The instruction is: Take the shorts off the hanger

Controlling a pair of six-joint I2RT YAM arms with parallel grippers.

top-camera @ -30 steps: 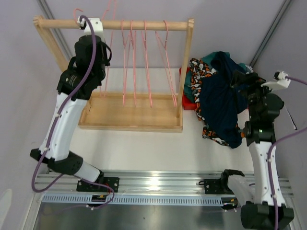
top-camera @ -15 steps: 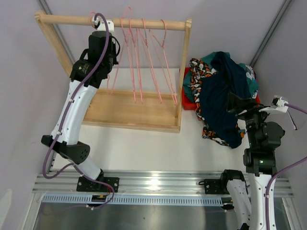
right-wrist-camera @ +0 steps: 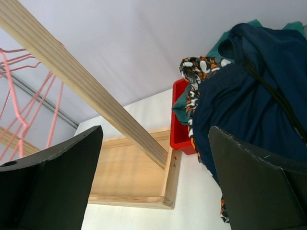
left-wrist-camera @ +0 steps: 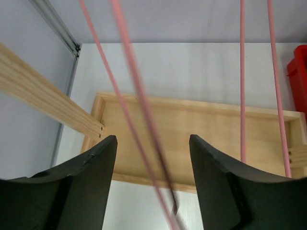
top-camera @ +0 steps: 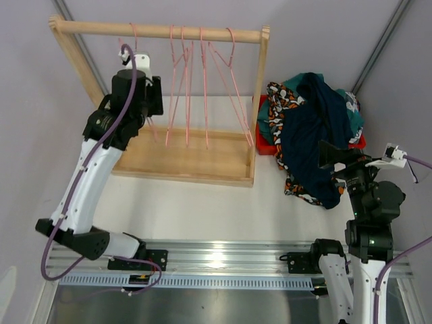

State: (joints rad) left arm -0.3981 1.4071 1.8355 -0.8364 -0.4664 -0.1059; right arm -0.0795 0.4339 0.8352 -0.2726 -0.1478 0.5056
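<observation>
From above, a light wooden rack (top-camera: 159,30) stands at the table's far left, with thin pink wire hangers (top-camera: 204,88) hanging bare from its rail. The fabric shorts (top-camera: 307,138) lie heaped just right of the rack, spilling over a red plastic bin (top-camera: 264,147). A navy pair (top-camera: 304,128) is on top and an orange-black camouflage pair (top-camera: 277,101) lies at the left edge. The left gripper (top-camera: 154,101) is among the leftmost hangers. The right gripper (top-camera: 327,155) is near the heap's near right side.

In the left wrist view, its fingers (left-wrist-camera: 86,182) stand apart with a blurred pink wire crossing between them, possibly touching neither.

In the right wrist view, its fingers (right-wrist-camera: 53,182) are spread wide, clasping nothing, and the navy pair is ahead.
</observation>
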